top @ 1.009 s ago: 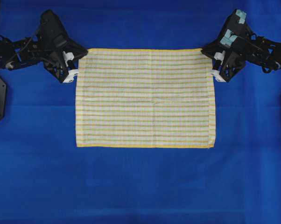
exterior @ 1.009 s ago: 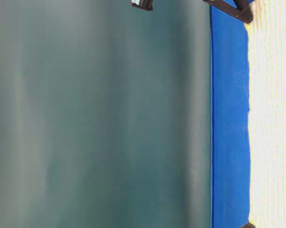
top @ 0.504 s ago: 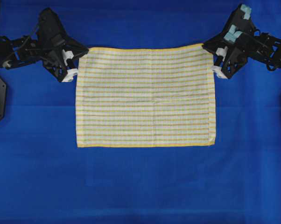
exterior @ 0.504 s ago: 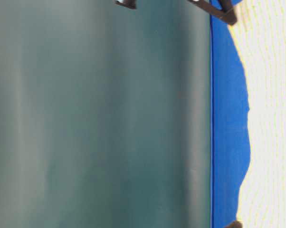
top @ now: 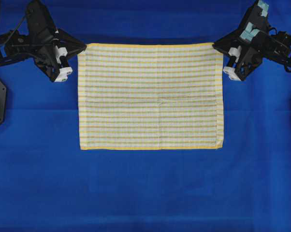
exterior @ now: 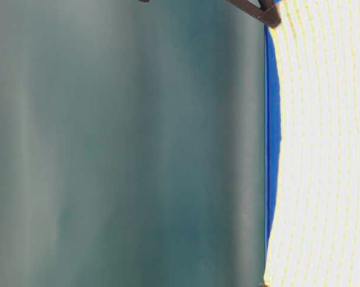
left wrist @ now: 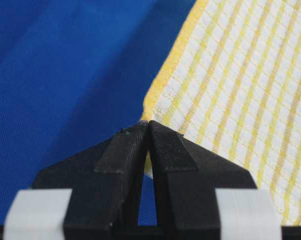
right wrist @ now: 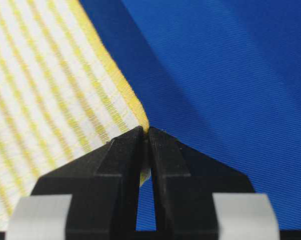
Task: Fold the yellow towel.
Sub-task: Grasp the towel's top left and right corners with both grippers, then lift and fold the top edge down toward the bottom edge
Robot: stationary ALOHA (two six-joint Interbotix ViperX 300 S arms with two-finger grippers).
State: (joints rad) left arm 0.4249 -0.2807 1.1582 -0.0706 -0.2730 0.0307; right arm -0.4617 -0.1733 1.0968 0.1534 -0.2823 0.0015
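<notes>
You have the yellow towel (top: 150, 95) spread in the upper middle of the overhead frame, its long sides running left to right over the blue cloth (top: 145, 193) that covers the bench. Your left gripper (top: 81, 48) sits at the towel's upper left corner and your right gripper (top: 217, 47) at its upper right corner, each arm reaching in from its own top corner of the frame.

In the left wrist view, the two black fingers (left wrist: 121, 155) of your left gripper (left wrist: 148, 125) are pressed together on the hemmed corner of the towel (left wrist: 230, 95), which fills the right side of that picture, with blue cloth (left wrist: 65, 75) on the left. In the right wrist view, your right gripper (right wrist: 145, 131) is likewise clamped on its corner; the yellow hem runs down into the closed tips, with the towel (right wrist: 45, 100) on the left and blue cloth (right wrist: 225, 90) on the right.

The lower edge of the towel lies flat on the cloth just below the middle of the overhead frame. In the table-level view, the towel (exterior: 323, 149) fills the right side of the picture, a narrow strip of blue (exterior: 273, 119) shows beside it, and a dark gripper tip (exterior: 268, 15) meets the cloth's corner at the top edge
</notes>
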